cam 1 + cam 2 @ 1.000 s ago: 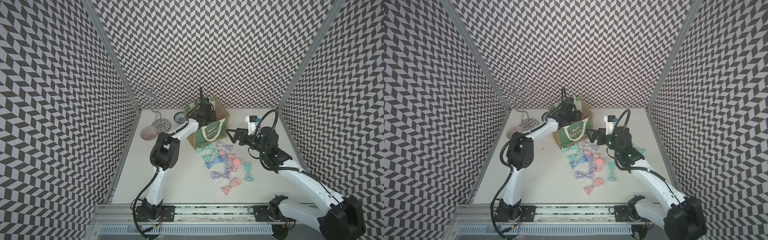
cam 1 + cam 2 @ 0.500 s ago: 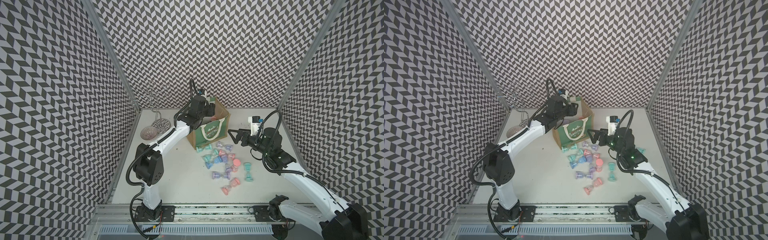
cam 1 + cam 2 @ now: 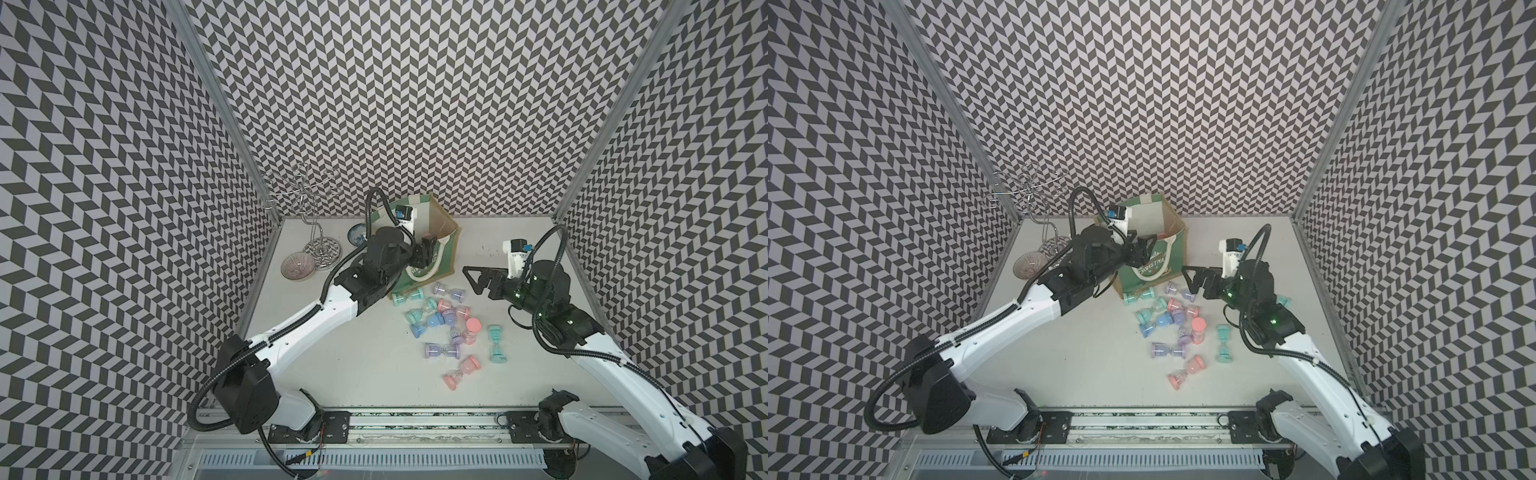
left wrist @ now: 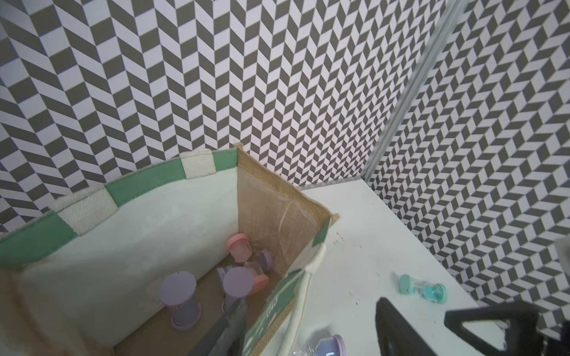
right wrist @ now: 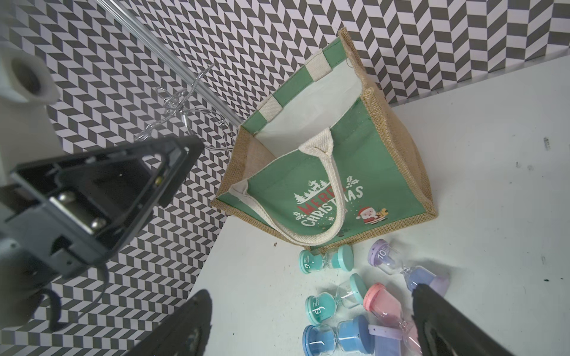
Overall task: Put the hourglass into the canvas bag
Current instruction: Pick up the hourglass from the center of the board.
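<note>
Walls (image 3: 415, 104): were black-and-white chevron all round.
Tabletop (image 3: 353, 365): was plain white.
Corner posts (image 3: 222, 112): were bare metal.

The left arm (image 3: 299, 332) and right arm (image 3: 615, 374) are glossy white shells joined by black joint housings, each trailed by a black corrugated cable hose (image 3: 190, 415). The left pincer (image 3: 428, 254) and right pincer (image 3: 472, 280) are black open triangular frames, each paired with a white camera block (image 3: 515, 253) with blue trim. Small green lights (image 3: 1273, 321) dot the right arm.
</note>
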